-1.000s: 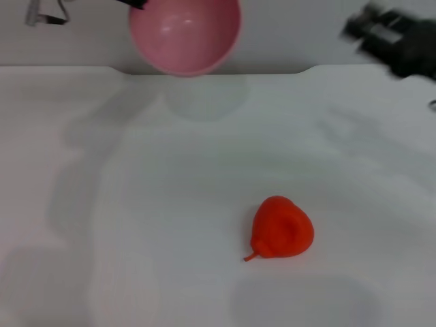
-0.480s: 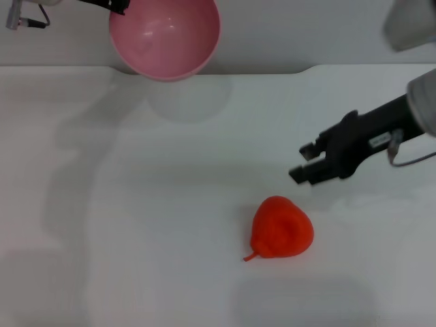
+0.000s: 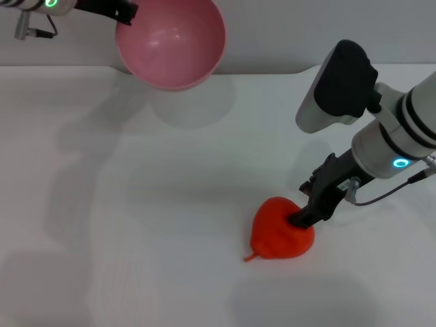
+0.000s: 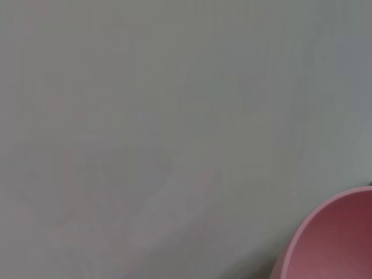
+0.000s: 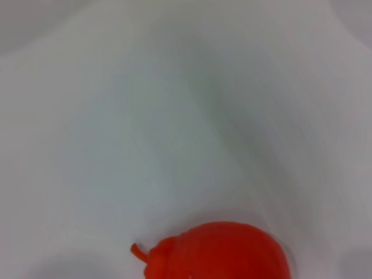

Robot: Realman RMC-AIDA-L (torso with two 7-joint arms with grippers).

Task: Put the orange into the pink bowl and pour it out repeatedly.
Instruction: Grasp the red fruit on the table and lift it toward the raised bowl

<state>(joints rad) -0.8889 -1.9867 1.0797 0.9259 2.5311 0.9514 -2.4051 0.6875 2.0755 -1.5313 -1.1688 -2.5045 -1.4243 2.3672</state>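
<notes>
Your bright red-orange matte toy orange [image 3: 281, 228] lies on the white table [image 3: 136, 225], near and right of centre. Your right gripper [image 3: 304, 214] touches its right top; its fingers are partly open. At far left, your left gripper [image 3: 125, 11] pinches the glossy pink plastic bowl [image 3: 170, 42] by its rim, raised and tilted.

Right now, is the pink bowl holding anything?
Empty. The pink bowl, held tilted by the left gripper, shows a bare inside; the orange lies on the table.
</notes>
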